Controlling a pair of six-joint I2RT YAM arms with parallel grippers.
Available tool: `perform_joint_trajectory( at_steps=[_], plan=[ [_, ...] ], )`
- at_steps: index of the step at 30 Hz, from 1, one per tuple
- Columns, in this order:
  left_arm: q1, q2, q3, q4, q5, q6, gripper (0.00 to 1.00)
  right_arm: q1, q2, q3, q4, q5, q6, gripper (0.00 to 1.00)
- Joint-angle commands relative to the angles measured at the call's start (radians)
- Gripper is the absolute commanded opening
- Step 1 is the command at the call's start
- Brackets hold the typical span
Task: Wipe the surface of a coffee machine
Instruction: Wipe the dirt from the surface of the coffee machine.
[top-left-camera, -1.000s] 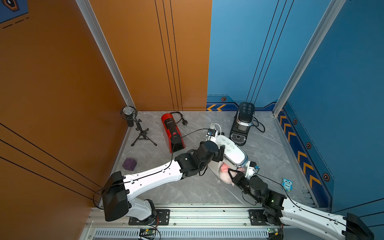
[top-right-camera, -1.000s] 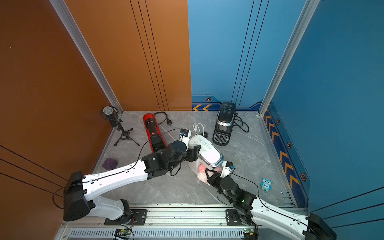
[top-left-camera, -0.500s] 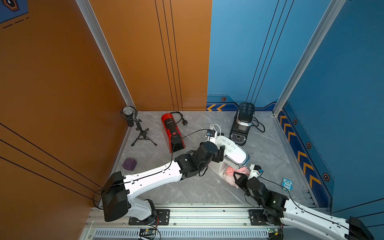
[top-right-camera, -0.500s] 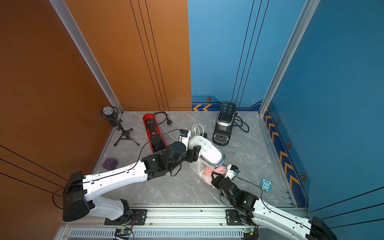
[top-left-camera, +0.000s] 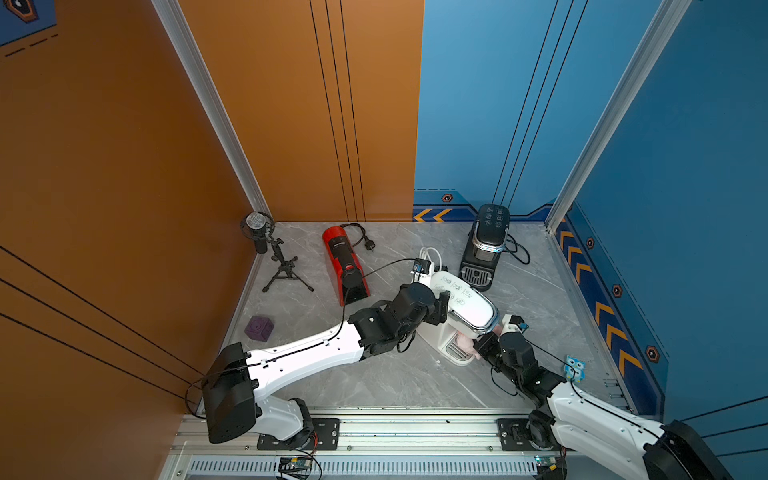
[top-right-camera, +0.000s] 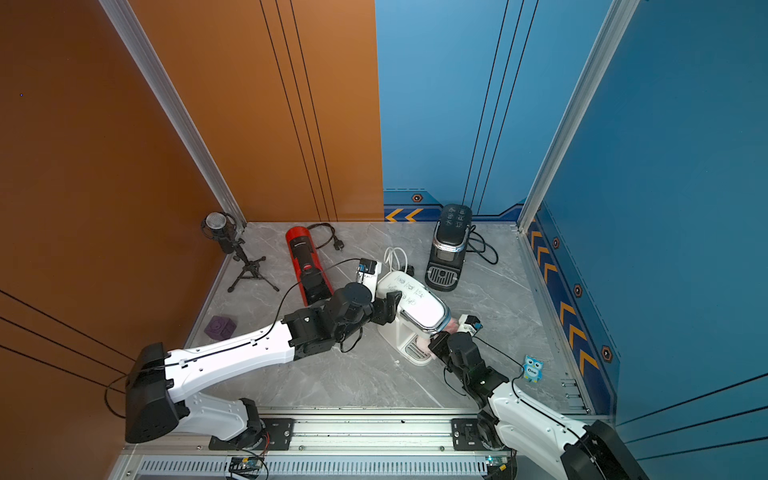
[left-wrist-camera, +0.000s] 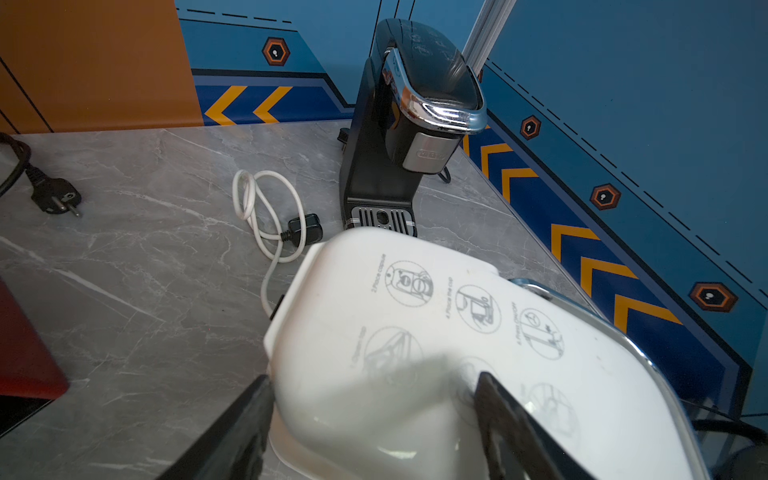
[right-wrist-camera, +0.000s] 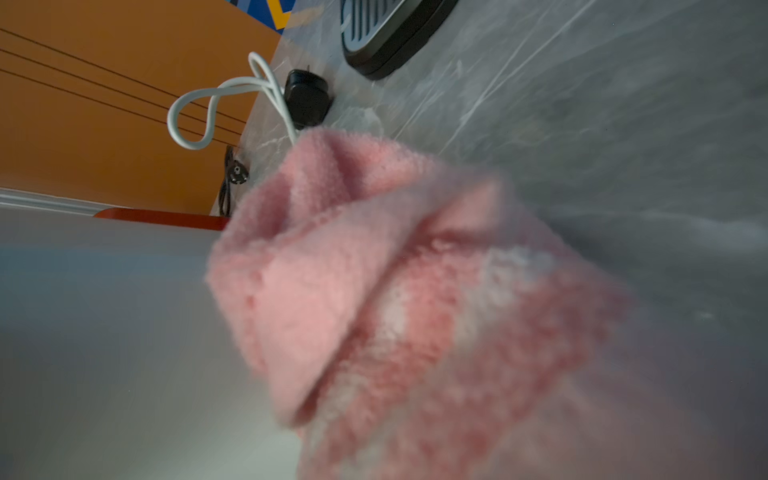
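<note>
A white coffee machine (top-left-camera: 465, 307) (top-right-camera: 419, 307) stands mid-table, with printed pictograms on its top (left-wrist-camera: 415, 332). My left gripper (top-left-camera: 446, 303) (top-right-camera: 392, 305) (left-wrist-camera: 372, 379) is clamped wide across its rear body. One finger lies against its side, the other on its top. My right gripper (top-left-camera: 482, 347) (top-right-camera: 436, 347) is shut on a pink cloth (top-left-camera: 465, 343) (top-right-camera: 423, 343) (right-wrist-camera: 395, 291). It holds the cloth under the machine's head, above the drip tray and against the white body. In the right wrist view the cloth hides the fingers.
A black coffee machine (top-left-camera: 486, 245) stands behind, close to the white one, beside a coiled white cord (top-left-camera: 430, 255). A red coffee machine (top-left-camera: 345, 266) lies to the left. A microphone tripod (top-left-camera: 282, 270), a purple cube (top-left-camera: 259, 328) and a blue owl toy (top-left-camera: 575, 368) are also on the table.
My right gripper has drawn the pink cloth in under the machine's head, so less of it shows from above. The left arm and the machine have barely moved.
</note>
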Motion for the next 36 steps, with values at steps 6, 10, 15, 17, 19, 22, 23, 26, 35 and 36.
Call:
perform_joint_trajectory(
  at_steps=[6,10,15,17,19,22,23,26,35,36],
  plan=[
    [0.012,0.064,-0.047,-0.218,0.059,0.028,0.77,0.084,-0.070,0.026,0.137,-0.008,-0.047,0.00],
    [0.012,0.072,-0.042,-0.217,0.062,0.027,0.77,0.128,0.007,0.009,0.201,0.001,-0.033,0.00],
    [0.002,0.077,-0.034,-0.218,0.064,0.026,0.77,0.226,0.214,0.040,0.373,0.024,-0.030,0.00],
    [-0.003,0.078,-0.035,-0.218,0.065,0.027,0.77,0.271,0.295,0.062,0.435,0.048,-0.026,0.00],
    [-0.005,0.074,-0.035,-0.218,0.065,0.026,0.77,0.317,0.360,0.069,0.487,0.081,-0.005,0.00],
    [-0.007,0.062,-0.042,-0.218,0.058,0.029,0.77,0.363,0.379,0.074,0.460,0.129,-0.006,0.00],
    [-0.007,0.060,-0.045,-0.218,0.055,0.030,0.77,0.365,0.376,0.075,0.446,0.134,-0.007,0.00],
    [-0.004,0.052,-0.053,-0.217,0.051,0.033,0.77,0.354,0.319,0.053,0.382,0.165,0.008,0.00],
    [0.010,0.049,-0.061,-0.217,0.054,0.033,0.77,0.018,-0.232,0.017,-0.202,0.072,-0.065,0.00],
    [0.010,0.049,-0.061,-0.218,0.054,0.032,0.77,-0.019,-0.254,0.022,-0.219,0.039,-0.067,0.00]
  ],
)
